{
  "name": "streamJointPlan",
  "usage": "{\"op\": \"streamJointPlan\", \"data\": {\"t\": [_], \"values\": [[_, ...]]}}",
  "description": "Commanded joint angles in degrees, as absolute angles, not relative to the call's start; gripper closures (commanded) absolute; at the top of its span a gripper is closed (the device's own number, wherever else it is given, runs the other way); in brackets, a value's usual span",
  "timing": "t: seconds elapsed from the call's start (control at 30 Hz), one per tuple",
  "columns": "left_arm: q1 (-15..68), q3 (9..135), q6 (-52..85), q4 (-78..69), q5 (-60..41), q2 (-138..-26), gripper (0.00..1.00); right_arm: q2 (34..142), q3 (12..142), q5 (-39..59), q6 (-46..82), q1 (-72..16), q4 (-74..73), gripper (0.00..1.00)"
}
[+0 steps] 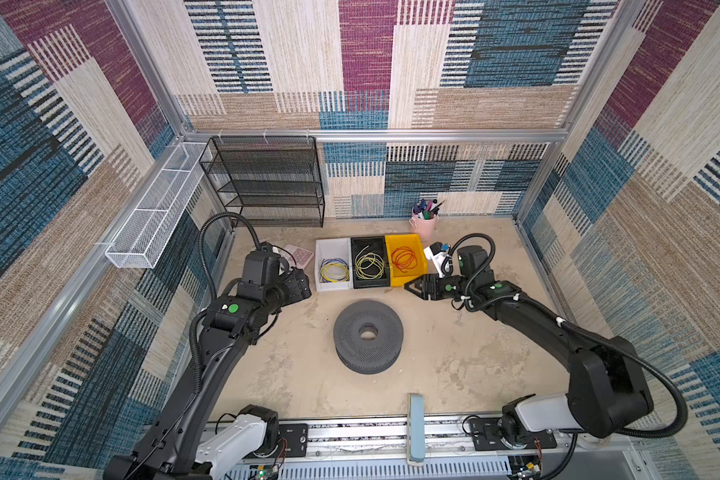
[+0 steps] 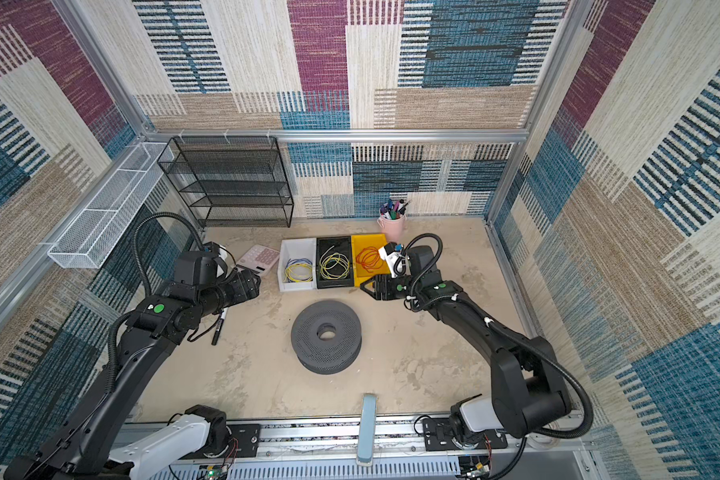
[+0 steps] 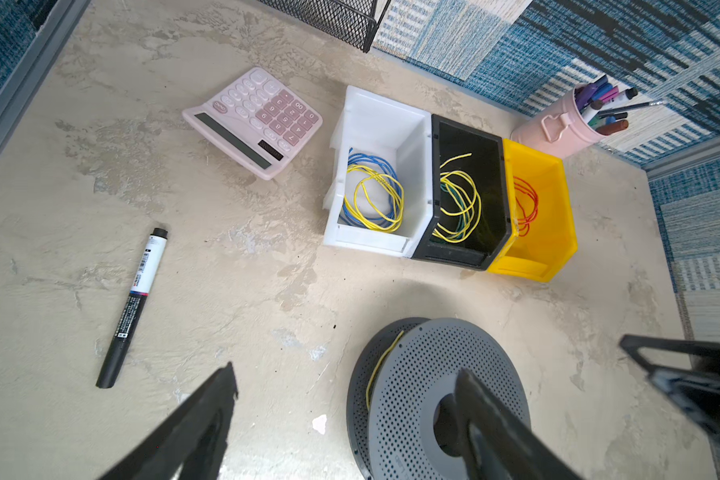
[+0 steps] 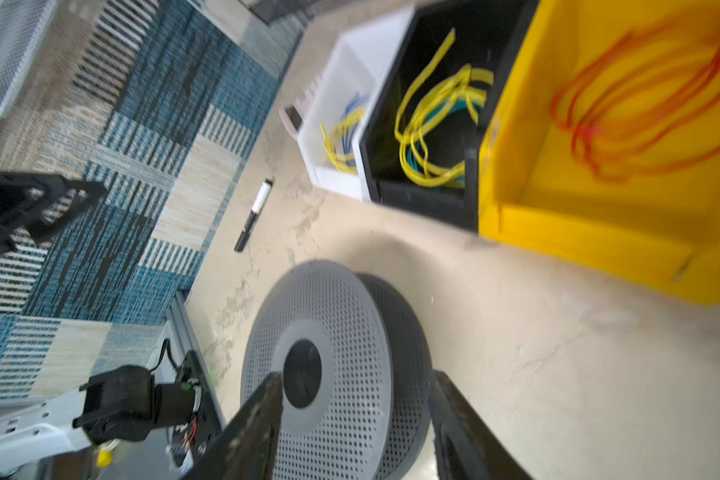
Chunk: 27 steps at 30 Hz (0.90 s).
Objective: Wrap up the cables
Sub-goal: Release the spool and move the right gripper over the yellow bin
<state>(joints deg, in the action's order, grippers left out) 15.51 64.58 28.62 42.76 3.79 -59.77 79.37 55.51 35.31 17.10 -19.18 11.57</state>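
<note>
The cables, one red-orange wire coiled in loops (image 1: 404, 258) (image 2: 368, 259) (image 3: 524, 203) (image 4: 641, 104), lie inside the yellow bin (image 1: 400, 281) at the right end of a row of three bins. Nothing holds them. My right gripper (image 1: 406, 286) (image 2: 362, 286) (image 4: 357, 376) hovers just in front of that bin, open and empty. My left gripper (image 1: 307, 286) (image 2: 257, 286) (image 3: 346, 374) is left of the bins, open wide and empty. A grey perforated spool (image 1: 368, 336) (image 3: 433, 395) (image 4: 329, 353) lies flat between the arms.
A white bin (image 1: 331, 245) holds a blue-and-yellow coil and a black bin (image 1: 371, 283) a yellow-green coil. A thin yellow wire (image 3: 381, 361) runs in the spool's groove. A pink calculator (image 3: 252, 120), a black marker (image 3: 134, 303), a pink pen cup (image 1: 425, 224) and a black mesh shelf (image 1: 267, 183) stand around.
</note>
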Motion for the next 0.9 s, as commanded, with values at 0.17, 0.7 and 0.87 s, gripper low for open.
{"op": "streamJointPlan", "data": {"t": [0.17,0.7,0.87], "values": [[15.47,63.57,28.25,43.09,2.79,-59.52,0.17,84.60,69.50,18.30,10.20,-18.67,22.98,0.53],[15.47,59.43,26.61,40.26,5.25,-59.41,0.18,112.48,98.34,5.20,2.97,-20.07,31.67,0.62],[15.47,58.24,25.78,38.73,5.04,-59.48,0.18,121.78,109.49,-3.53,0.14,-22.98,39.34,0.60]]}}
